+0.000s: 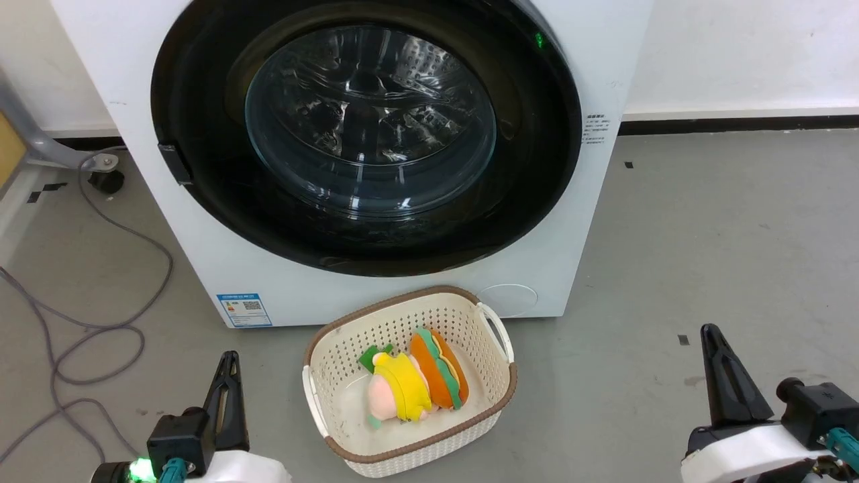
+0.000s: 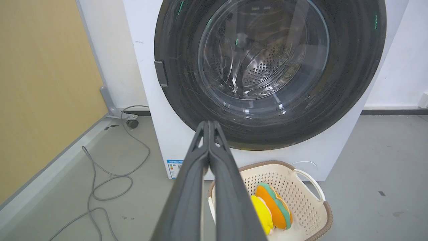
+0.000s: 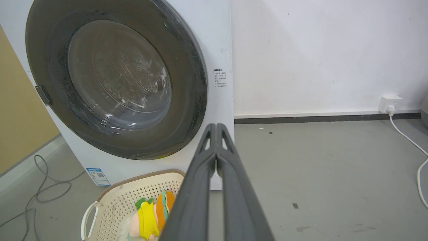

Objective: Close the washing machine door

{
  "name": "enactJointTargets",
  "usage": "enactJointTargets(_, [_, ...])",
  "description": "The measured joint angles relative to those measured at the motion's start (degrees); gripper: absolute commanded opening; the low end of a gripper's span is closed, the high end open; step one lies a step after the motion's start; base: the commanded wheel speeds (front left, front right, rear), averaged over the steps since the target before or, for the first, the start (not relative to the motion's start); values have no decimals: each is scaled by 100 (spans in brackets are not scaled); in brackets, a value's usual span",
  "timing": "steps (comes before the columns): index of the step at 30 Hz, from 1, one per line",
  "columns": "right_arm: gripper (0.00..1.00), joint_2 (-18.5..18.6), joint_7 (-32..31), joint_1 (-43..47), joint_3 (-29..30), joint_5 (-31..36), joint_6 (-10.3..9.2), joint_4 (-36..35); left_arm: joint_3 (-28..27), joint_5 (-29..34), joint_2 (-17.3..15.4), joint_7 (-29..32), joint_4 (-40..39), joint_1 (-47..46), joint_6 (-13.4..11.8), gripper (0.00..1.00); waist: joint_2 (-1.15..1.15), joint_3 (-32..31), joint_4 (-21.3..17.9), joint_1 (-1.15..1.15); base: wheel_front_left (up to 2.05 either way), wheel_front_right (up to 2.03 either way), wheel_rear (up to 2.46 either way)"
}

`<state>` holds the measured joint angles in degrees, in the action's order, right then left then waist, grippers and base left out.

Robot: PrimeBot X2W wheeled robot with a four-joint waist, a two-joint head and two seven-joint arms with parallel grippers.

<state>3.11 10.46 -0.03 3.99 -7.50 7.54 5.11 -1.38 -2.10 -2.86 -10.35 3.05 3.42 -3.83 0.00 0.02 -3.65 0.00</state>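
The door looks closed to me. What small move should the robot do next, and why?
Probably only a light press on the black ring of the washing machine door, to check that it has caught. It seems flush against the washing machine in every view; the left tool and right tool are shut, low and away from it.

i see a cream perforated basket with a brown rim and white handles sitting on the grey floor. two plush toys lie side by side in it, touching: a yellow and pink one and an orange one with green layers. off to the left a grey cable loops across the floor near a black caster and a yellow panel. on the right, a white cord runs from a wall socket.
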Motion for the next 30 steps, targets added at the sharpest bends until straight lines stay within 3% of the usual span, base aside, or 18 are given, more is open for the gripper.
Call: enactJointTargets(30, [0, 0, -360, 0, -133, 248, 0, -157, 42, 58, 0, 348, -100, -97, 149, 0, 0, -1, 124, 0, 0, 0, 0])
